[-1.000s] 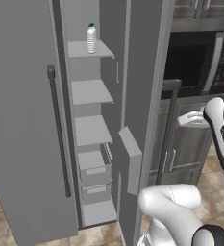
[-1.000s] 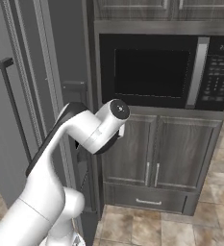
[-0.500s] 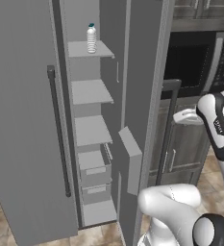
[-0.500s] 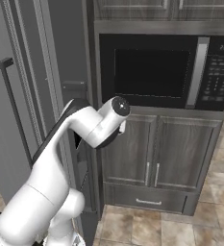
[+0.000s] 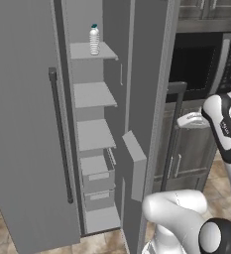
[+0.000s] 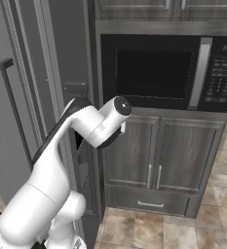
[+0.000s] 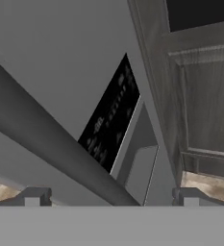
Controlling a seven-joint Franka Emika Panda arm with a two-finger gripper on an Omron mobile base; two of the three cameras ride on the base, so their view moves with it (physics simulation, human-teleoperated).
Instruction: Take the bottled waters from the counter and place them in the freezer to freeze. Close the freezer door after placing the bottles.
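**One bottle on the top freezer shelf, door open, tool spread wide**

The freezer is open. Its tall grey door is swung out to the right, with a long dark bar handle running down it.

One bottled water stands upright on the top shelf inside the freezer. It is clear, with a teal cap and a white label. It sits near the middle of that shelf. The shelves below it are bare grey. Lower down there are two drawers, one above the other.

The other fridge door is just to the left of the freezer. A grey bin sticks out on the open freezer door's inner side.

The white arm bends up beside the fridge in the right base view. Its hand is close to the edge of the open freezer door.

In the hand view, the tool is released and spread wide, with nothing between its two tips. A thick dark-grey bar crosses just in front of it at a slant. Behind the bar is a black panel in the grey door.

A black microwave is built into the wall to the right. Grey wood cabinets sit under it, above a tan tile floor.
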